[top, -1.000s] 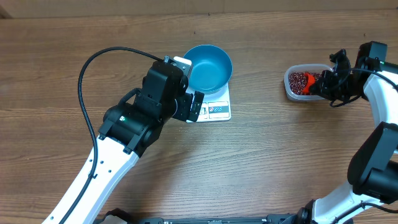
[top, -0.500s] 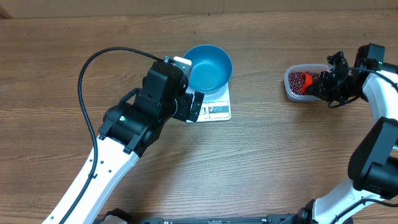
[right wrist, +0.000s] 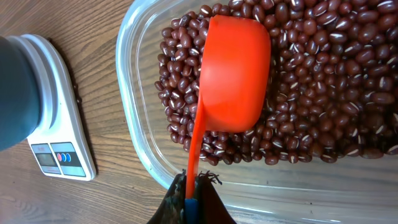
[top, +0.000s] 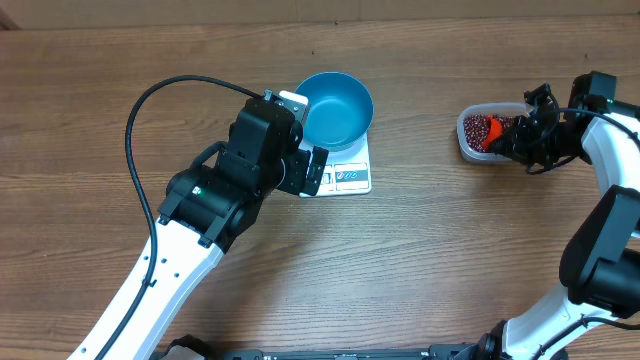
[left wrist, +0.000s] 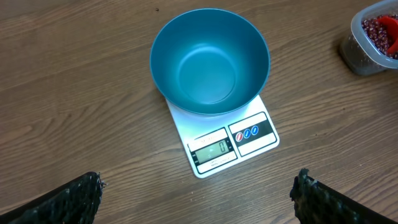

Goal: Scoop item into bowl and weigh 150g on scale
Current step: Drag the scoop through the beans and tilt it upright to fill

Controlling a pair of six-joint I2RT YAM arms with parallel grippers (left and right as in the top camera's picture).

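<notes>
The blue bowl [top: 336, 107] [left wrist: 209, 61] stands empty on the white scale [top: 350, 177] [left wrist: 233, 144], whose display faces the near side. My left gripper [left wrist: 199, 199] hovers open just in front of the scale, nothing between its fingers [left wrist: 68, 199]. At the right, the dark red-brown beans [top: 480, 129] [right wrist: 323, 81] fill a clear tub [top: 470, 148] [right wrist: 134, 93]. My right gripper [right wrist: 194, 196] [top: 515, 138] is shut on the handle of an orange scoop [right wrist: 235, 74] [top: 494, 130], whose cup lies back-up on the beans inside the tub.
Wooden tabletop [top: 450, 250] all around. A black cable [top: 150, 110] arcs over the left arm. The scale and bowl [right wrist: 25, 93] show at the left edge of the right wrist view.
The right gripper with the scoop has shifted slightly left over the tub. The left arm, bowl and scale have not moved.
</notes>
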